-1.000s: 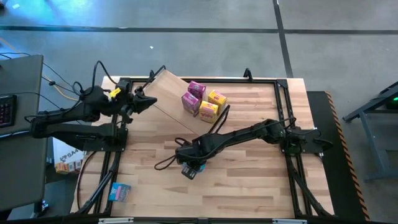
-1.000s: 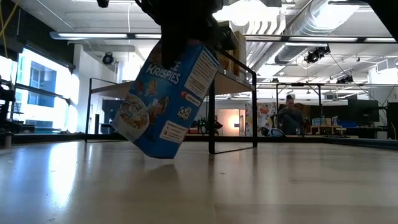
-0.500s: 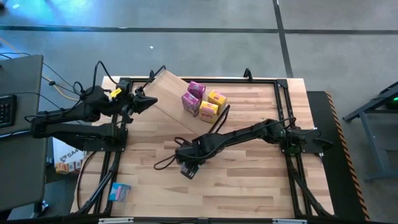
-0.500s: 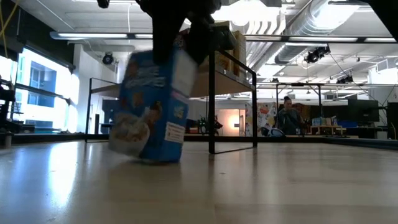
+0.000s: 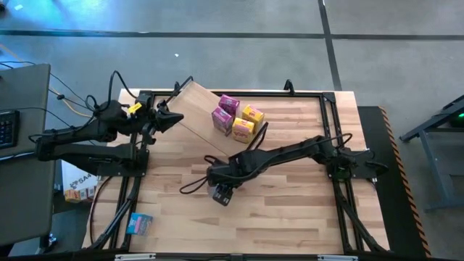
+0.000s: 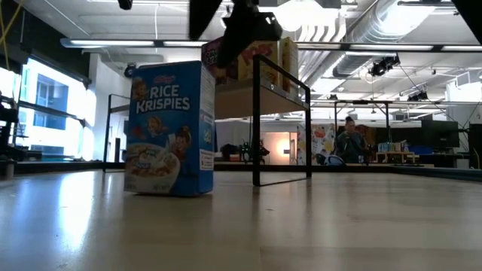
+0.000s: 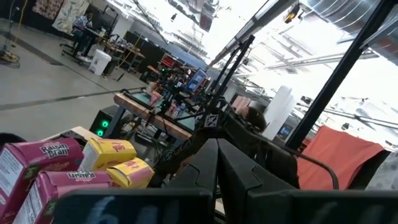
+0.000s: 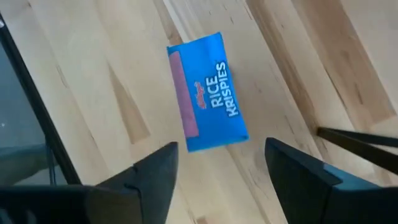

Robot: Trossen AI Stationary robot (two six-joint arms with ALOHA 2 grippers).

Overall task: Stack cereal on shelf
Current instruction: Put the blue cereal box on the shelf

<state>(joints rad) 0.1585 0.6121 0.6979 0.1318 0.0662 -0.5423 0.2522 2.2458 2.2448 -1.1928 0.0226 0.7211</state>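
Note:
A light blue cereal box [image 6: 169, 128] stands upright on its base on the tabletop, near the middle; the right wrist view looks down on its top [image 8: 207, 93]. My right gripper [image 8: 221, 177] hovers open just above it, fingers apart and clear of the box [image 5: 221, 194]. The shelf [image 5: 194, 110], a plywood board on a black wire frame, stands at the far left. Two pink [image 5: 225, 112] and two yellow [image 5: 247, 122] boxes sit on the shelf's right part. My left gripper [image 5: 176, 119] is shut and holds nothing, at the shelf's left end.
Another light blue box [image 5: 139, 224] lies flat by the table's near left corner. Black frame rails [image 5: 330, 138] run along the table's left and right sides. A cable [image 5: 192, 190] loops beside my right gripper. Bare wood stretches across the near right.
My right gripper has opened and let go of the blue box, then risen a little. The box, held tilted and clear of the table a second ago, has come down and now stands upright on its base.

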